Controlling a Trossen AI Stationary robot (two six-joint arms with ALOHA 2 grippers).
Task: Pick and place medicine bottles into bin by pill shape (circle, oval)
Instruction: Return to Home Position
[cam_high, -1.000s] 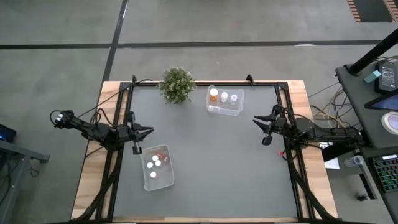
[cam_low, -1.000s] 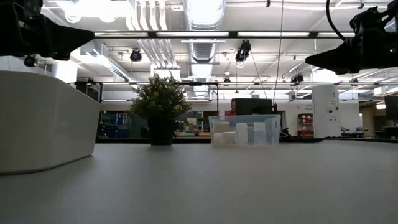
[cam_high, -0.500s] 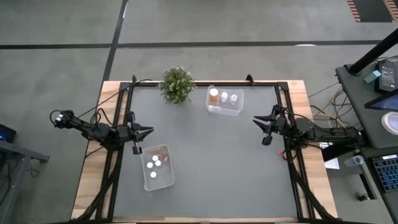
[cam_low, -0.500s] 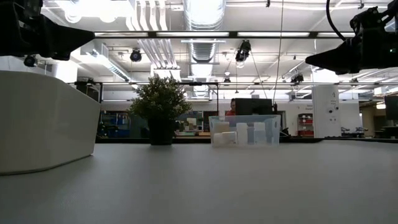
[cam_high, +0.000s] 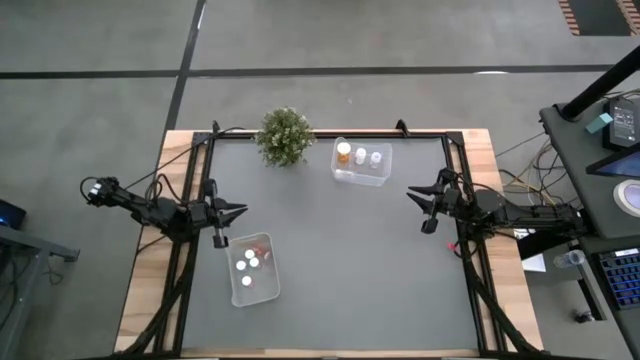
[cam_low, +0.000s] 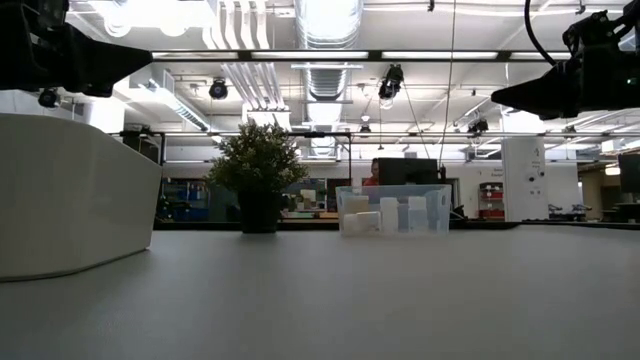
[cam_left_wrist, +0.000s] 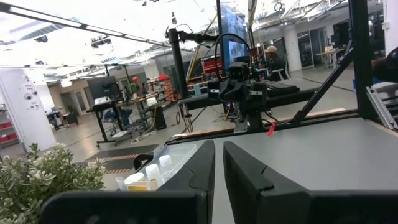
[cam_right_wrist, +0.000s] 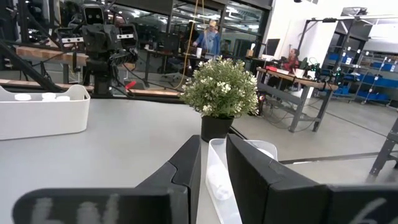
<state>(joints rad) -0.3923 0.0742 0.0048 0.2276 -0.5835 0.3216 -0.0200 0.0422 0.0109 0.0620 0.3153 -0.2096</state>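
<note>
In the left wrist view we see the left gripper (cam_left_wrist: 219, 148) with its two dark fingers drawn almost together. Only a thin slit shows between them, and nothing sits in it. The right gripper (cam_right_wrist: 213, 142) looks much the same in its own wrist view: fingers close, a narrow gap, nothing pinched.

From the high view we place the left gripper at the table's left side, pointing inward, near the far corner of the white bin (cam_high: 270, 287). The right gripper sits at the right side, pointing back toward it, and the two are well apart. The low view shows both arms raised above the table (cam_high: 350, 260), touching nothing.

The medicine bottles (cam_high: 246, 262) are all inside bins. Several white caps cluster in the white bin, with a reddish body at its far end. Three more stand in a row in the transparent bin (cam_high: 365, 177) near the table's far edge, one of them orange. The plant (cam_high: 285, 135) stands just beside that bin, toward the left arm's side.

Beyond the table we make out desks, racks and a few people far off in the room.
</note>
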